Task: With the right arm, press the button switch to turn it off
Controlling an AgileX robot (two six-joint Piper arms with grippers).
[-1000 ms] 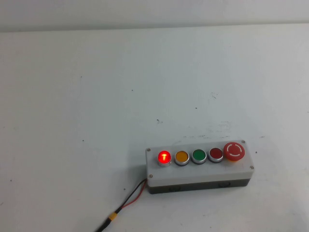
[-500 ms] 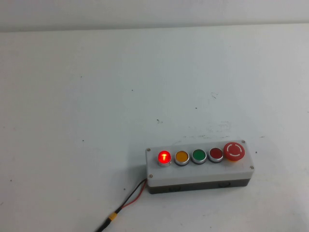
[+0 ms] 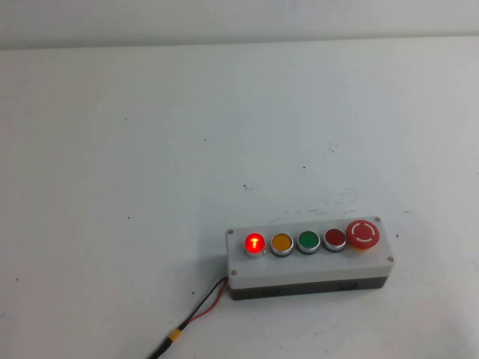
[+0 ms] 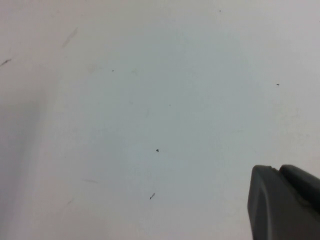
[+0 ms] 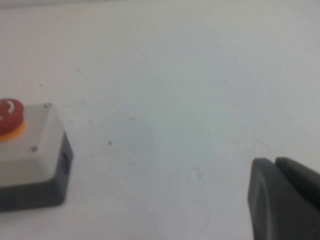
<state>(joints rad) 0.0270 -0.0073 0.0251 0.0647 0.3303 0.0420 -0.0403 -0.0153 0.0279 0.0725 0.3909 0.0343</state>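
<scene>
The white five-button box (image 3: 309, 268) lies on the table at the front, right of centre. Its bright-red button switch (image 3: 254, 243) is at the box's left end and glows lit. Beside it come an orange button (image 3: 281, 243), a green button (image 3: 308, 241), a maroon button (image 3: 334, 238) and the large red mushroom stop button (image 3: 363, 233). Neither arm shows in the high view. My right gripper (image 5: 275, 161) is shut and empty above bare table, off the box's mushroom end (image 5: 9, 114). My left gripper (image 4: 277, 169) is shut and empty over bare table.
A red and black cable (image 3: 200, 313) with a yellow tie runs from the box's left end to the table's front edge. The white table (image 3: 150, 149) stretches to the back wall. The box's end wall (image 5: 35, 160) shows in the right wrist view.
</scene>
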